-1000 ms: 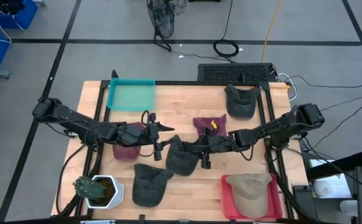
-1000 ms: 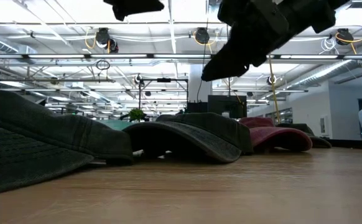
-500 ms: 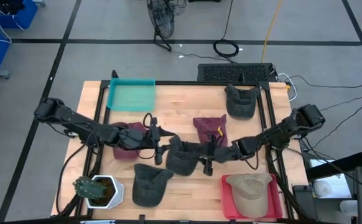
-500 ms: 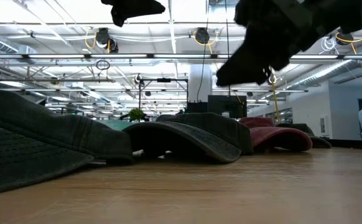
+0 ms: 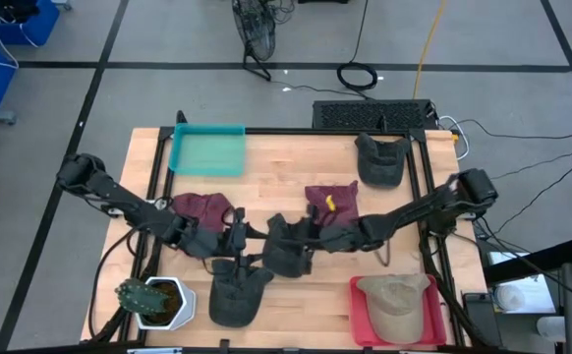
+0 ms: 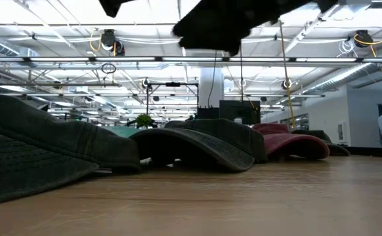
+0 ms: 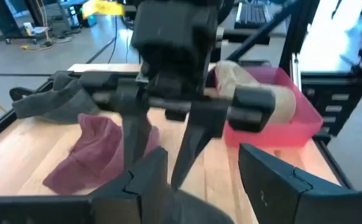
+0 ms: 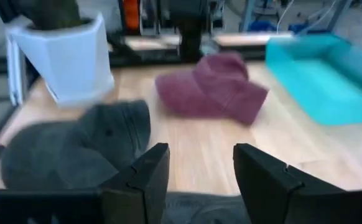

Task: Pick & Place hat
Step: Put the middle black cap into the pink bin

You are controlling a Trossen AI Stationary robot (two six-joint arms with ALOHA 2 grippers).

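We are seeing the left gripper [image 5: 239, 246] hanging with jaws apart, holding nothing, at the center of the frame, just left of the dark hat [image 5: 288, 248]. The right gripper [image 5: 301, 232] is hovering over that hat, its jaws also spread and empty. We are counting six hats, two trays and one potted plant [image 5: 155, 301].

Left gripper [image 5: 240, 243] has moved off the maroon hat [image 5: 203, 208], now uncovered behind it, toward the dark hat at table centre [image 5: 288, 248]. Right gripper [image 5: 304, 236] has advanced over that same hat; the grippers now face closely.
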